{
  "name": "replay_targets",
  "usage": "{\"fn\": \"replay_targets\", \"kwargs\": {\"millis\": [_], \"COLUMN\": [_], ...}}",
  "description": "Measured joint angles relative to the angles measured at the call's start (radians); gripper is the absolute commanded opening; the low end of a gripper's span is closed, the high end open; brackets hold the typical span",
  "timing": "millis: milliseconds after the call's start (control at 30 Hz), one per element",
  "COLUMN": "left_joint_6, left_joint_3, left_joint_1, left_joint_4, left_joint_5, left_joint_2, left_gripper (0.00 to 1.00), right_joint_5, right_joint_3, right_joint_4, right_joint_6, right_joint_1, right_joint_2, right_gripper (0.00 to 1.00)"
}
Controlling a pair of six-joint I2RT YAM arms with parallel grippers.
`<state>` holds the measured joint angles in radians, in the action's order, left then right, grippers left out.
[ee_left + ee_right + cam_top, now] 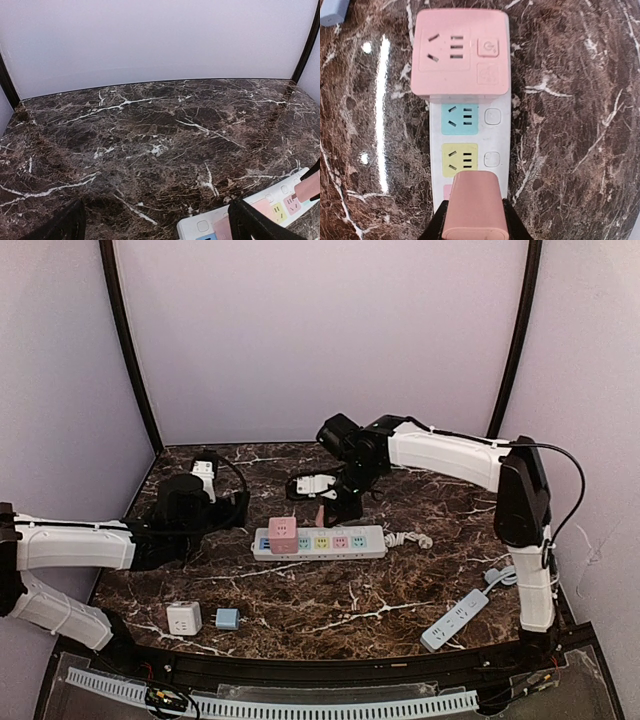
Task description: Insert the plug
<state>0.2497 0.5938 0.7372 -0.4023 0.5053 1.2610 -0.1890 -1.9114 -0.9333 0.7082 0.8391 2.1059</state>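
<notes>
A white power strip (330,542) with coloured sockets lies mid-table; a pink cube adapter (282,534) sits on its left end. My right gripper (325,512) is shut on a pink plug (476,205) and holds it just above the strip, over the pink socket beside the yellow one (459,160). The blue socket (460,119) and the pink cube (461,53) lie beyond. My left gripper (157,227) is open and empty, well above the table left of the strip, whose end (210,225) shows between its fingers (255,225).
A white adapter (184,618) and a small blue plug (227,619) lie at the front left. A second white strip (455,618) lies at the front right. The strip's cord (410,538) coils at its right end.
</notes>
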Motion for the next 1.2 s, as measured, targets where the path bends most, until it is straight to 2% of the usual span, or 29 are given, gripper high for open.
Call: {"fn": "replay_targets", "kwargs": {"millis": [167,400,1200], "left_joint_6": [-0.007,-0.002,0.004], "left_joint_3": [-0.040,-0.082,-0.101], "left_joint_1": [-0.078,-0.159,-0.169], "left_joint_4": [-0.003,-0.010,-0.031], "left_joint_5": [-0.029,-0.078,-0.103], "left_joint_2": [-0.032,-0.048,-0.065], "left_gripper": [0.99,0.99,0.98], "right_joint_5": [0.033,0.069,0.164], "right_joint_3": [-0.070,-0.101,-0.153], "right_joint_4": [-0.101,-0.154,-0.103], "right_joint_6": [0.072,0.123,0.167], "right_joint_1": [0.005,0.029,0.066], "right_joint_2": [0.115,0.135,0.193], "right_gripper": [0.00,0.00,0.00]}}
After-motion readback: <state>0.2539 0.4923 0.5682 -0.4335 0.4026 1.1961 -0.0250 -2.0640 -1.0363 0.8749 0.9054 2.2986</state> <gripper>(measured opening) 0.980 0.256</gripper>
